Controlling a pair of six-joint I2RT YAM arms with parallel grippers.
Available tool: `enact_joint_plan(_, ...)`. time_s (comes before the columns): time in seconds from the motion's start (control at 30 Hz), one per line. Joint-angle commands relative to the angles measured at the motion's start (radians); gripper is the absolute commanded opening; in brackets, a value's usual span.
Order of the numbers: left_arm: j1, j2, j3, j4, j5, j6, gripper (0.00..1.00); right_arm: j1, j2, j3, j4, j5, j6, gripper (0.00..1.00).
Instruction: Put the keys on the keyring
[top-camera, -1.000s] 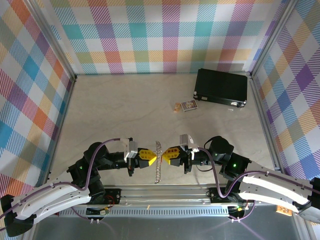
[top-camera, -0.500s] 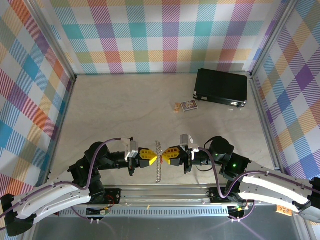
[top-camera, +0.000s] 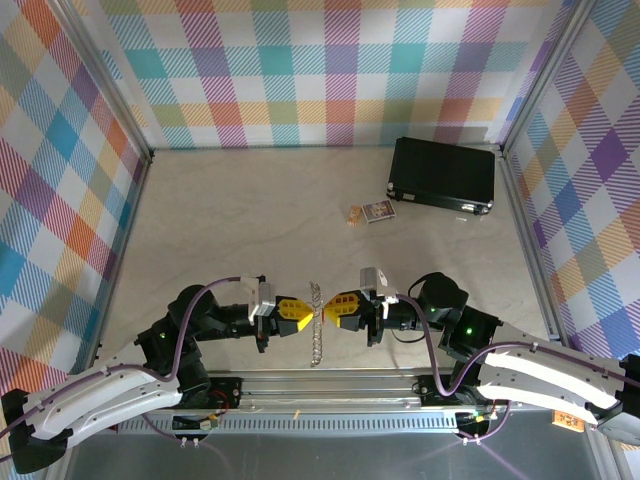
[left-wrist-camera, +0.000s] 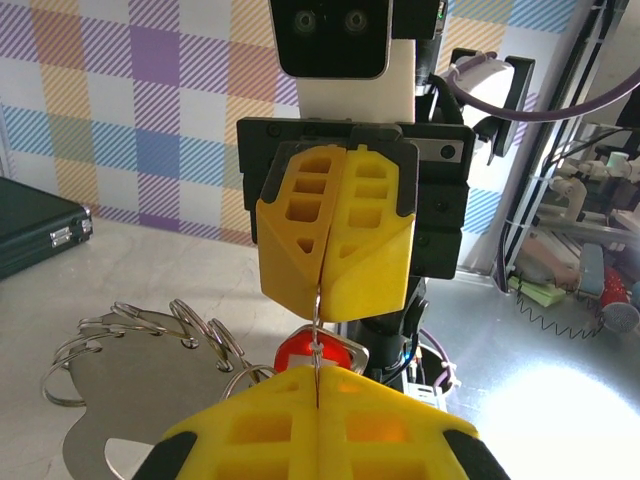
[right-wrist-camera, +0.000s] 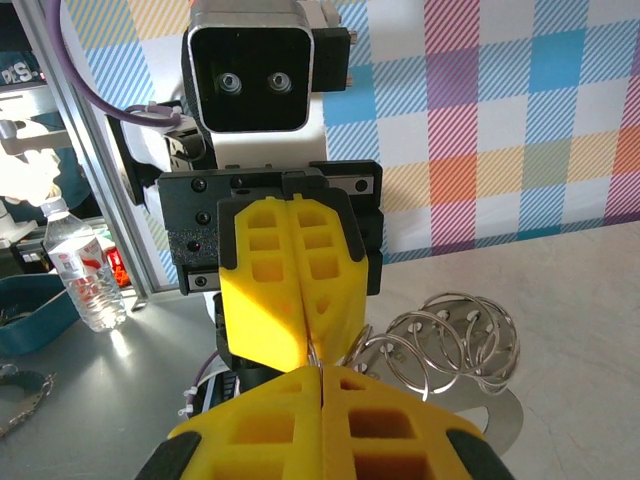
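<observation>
The keyring (top-camera: 317, 338) is a silver chain-like loop of several wire rings on a metal plate, held in the air between my grippers. My left gripper (top-camera: 309, 318) and right gripper (top-camera: 327, 312) meet tip to tip at it. In the left wrist view, my left gripper (left-wrist-camera: 318, 372) and the right gripper (left-wrist-camera: 322, 298) are both shut on one thin wire ring (left-wrist-camera: 318, 322) of the keyring (left-wrist-camera: 120, 380). The key's red head (left-wrist-camera: 300, 352) sits just behind that ring; its blade is hidden. The right wrist view shows the right gripper (right-wrist-camera: 322, 372) shut and the keyring's coils (right-wrist-camera: 450, 338) beside it.
A black rectangular case (top-camera: 443, 173) lies at the back right, with a small printed card (top-camera: 378, 210) in front of it. The metal rail (top-camera: 320, 385) runs along the near edge behind the arms. Plaid walls close in three sides.
Both grippers have stayed shut and tip to tip at the keyring. They have not moved.
</observation>
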Motion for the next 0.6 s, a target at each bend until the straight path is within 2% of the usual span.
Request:
enact_joint_plan(0.0, -0.007, -0.013, -0.006, 0.048, -0.003, 0.005, 0.0, 0.012, 0.001, -0.005, 0.013, -0.007, 0.008, 0.0)
enact_joint_plan(0.57, -0.006, -0.023, -0.017, 0.055, -0.007, 0.003, 0.0, 0.018, -0.016, -0.015, 0.006, 0.021, 0.01, 0.0)
